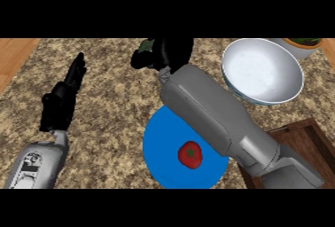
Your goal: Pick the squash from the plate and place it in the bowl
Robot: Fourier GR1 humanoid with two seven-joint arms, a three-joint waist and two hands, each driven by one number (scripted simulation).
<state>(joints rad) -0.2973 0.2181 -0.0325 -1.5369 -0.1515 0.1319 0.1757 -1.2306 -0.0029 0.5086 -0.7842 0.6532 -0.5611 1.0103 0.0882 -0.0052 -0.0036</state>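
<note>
My right hand (pixel 169 52) is at the far middle of the counter, left of the bowl, with its fingers curled round a dark green squash (pixel 146 45). Only a small part of the squash shows at the hand's left side. The blue plate (pixel 157 150) lies near the front, partly under my right forearm, and holds a red tomato (pixel 190 154). The white bowl (pixel 262 71) stands at the far right, with nothing in it. My left hand (pixel 63 95) rests open at the left, fingers straight and pointing away.
A potted plant (pixel 302 44) stands behind the bowl at the top right corner. A dark wooden box (pixel 306 138) sits at the right front. The speckled counter's left edge (pixel 14 66) meets wood.
</note>
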